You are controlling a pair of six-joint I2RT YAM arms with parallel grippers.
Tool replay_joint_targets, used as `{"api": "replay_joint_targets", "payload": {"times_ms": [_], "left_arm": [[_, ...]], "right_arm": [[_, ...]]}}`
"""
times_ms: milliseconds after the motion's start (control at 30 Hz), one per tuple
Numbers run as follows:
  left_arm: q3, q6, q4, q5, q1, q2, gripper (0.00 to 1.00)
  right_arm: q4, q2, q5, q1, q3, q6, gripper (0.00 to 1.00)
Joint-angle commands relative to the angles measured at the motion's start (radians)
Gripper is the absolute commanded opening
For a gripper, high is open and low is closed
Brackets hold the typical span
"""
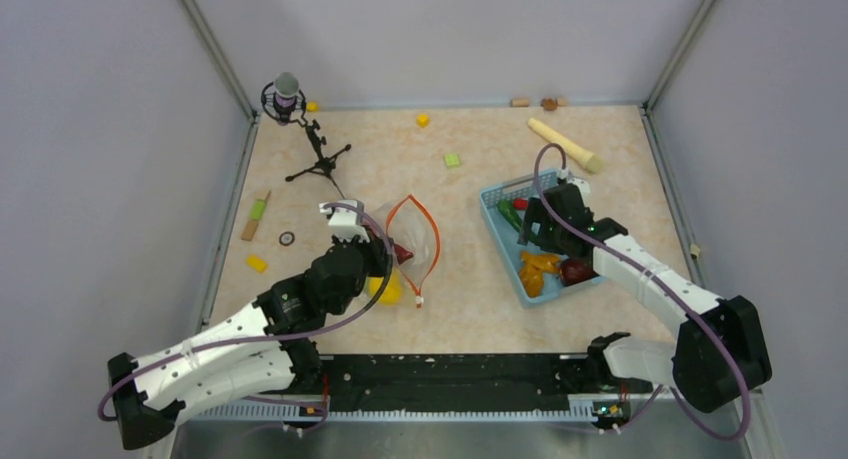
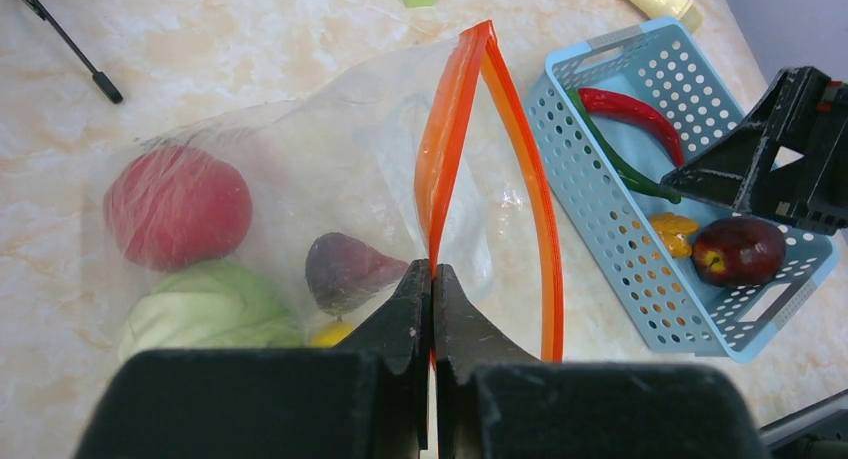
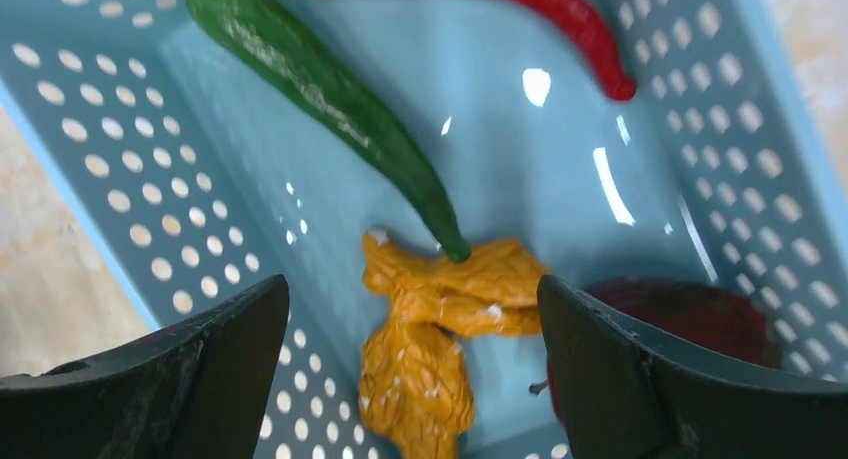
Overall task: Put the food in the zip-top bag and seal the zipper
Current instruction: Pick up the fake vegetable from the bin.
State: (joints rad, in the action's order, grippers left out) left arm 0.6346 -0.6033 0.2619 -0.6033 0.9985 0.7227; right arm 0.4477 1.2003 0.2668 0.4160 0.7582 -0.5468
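Zipper [image 2: 448, 139] pinched in L fingers [image 2: 405, 319], long axis pointing away, R fingers [image 3: 180, 379] wide

We find bare table [image 1: 470, 274] between the basket [image 1: 497, 192] and the zip-top bag [image 1: 415, 241], whose zipper [image 2: 500, 159] gapes toward the right edge. Basket walls hem the spread right gripper [image 3: 408, 309]. The left gripper [image 2: 432, 279] pinches the mouth's left rim.

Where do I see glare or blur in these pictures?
Right wrist view: white glare patches on the basket floor, and the right fingers look soft. Left wrist view: the left fingers are blurred; the bag glints faintly. Top view: even light, weak shadows.
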Motion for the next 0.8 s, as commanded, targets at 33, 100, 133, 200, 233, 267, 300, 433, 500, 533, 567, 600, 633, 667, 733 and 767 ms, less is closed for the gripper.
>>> {"api": "replay_joint_targets", "payload": {"times_ms": [33, 100, 133, 200, 233, 267, 300, 433, 500, 533, 567, 600, 633, 667, 733, 767], "left_arm": [[0.015, 0.002, -0.023, -0.004, 0.003, -0.007, 0.00], [0.013, 0.002, -0.027, 0.000, 0.003, -0.009, 0.00], [0.013, 0.002, -0.027, -0.001, 0.004, -0.009, 0.00], [0.011, -0.001, -0.029, -0.002, 0.004, -0.006, 0.00], [0.009, -0.002, -0.032, 0.001, 0.004, -0.004, 0.00], [0.008, -0.001, -0.035, 0.004, 0.004, -0.001, 0.00], [0.007, -0.002, -0.037, 0.005, 0.004, 0.000, 0.00], [0.009, -0.005, -0.042, 0.015, 0.005, 0.018, 0.00], [0.012, -0.007, -0.042, 0.019, 0.004, 0.024, 0.00], [0.011, -0.006, -0.041, 0.019, 0.004, 0.025, 0.00], [0.012, -0.005, -0.041, 0.018, 0.005, 0.025, 0.00], [0.011, -0.005, -0.041, 0.016, 0.004, 0.024, 0.00], [0.012, -0.006, -0.039, 0.016, 0.005, 0.022, 0.00], [0.011, -0.007, -0.039, 0.016, 0.004, 0.021, 0.00], [0.010, -0.006, -0.039, 0.014, 0.005, 0.019, 0.00], [0.010, -0.006, -0.041, 0.013, 0.004, 0.018, 0.00]], "right_arm": [[0.069, -0.045, -0.146, -0.005, -0.020, -0.109, 0.92], [0.078, -0.064, -0.161, -0.004, -0.033, -0.134, 0.92], [0.090, -0.070, -0.161, -0.004, -0.037, -0.146, 0.92], [0.113, -0.071, -0.158, -0.005, -0.043, -0.160, 0.93], [0.122, -0.068, -0.156, -0.004, -0.047, -0.160, 0.93], [0.133, -0.061, -0.153, -0.004, -0.047, -0.159, 0.94], [0.142, -0.052, -0.147, -0.004, -0.049, -0.158, 0.94], [0.135, 0.000, -0.125, -0.004, -0.052, -0.168, 0.95], [0.114, 0.030, -0.126, -0.004, -0.046, -0.168, 0.96], [0.105, 0.051, -0.126, -0.005, -0.043, -0.168, 0.96], [0.094, 0.067, -0.126, -0.004, -0.042, -0.171, 0.96], [0.083, 0.085, -0.128, -0.005, -0.041, -0.171, 0.96], [0.069, 0.101, -0.132, -0.005, -0.041, -0.171, 0.96], [0.054, 0.118, -0.139, -0.004, -0.042, -0.172, 0.96], [0.026, 0.149, -0.143, -0.004, -0.042, -0.175, 0.96], [0.007, 0.162, -0.146, -0.005, -0.046, -0.178, 0.96]]}}
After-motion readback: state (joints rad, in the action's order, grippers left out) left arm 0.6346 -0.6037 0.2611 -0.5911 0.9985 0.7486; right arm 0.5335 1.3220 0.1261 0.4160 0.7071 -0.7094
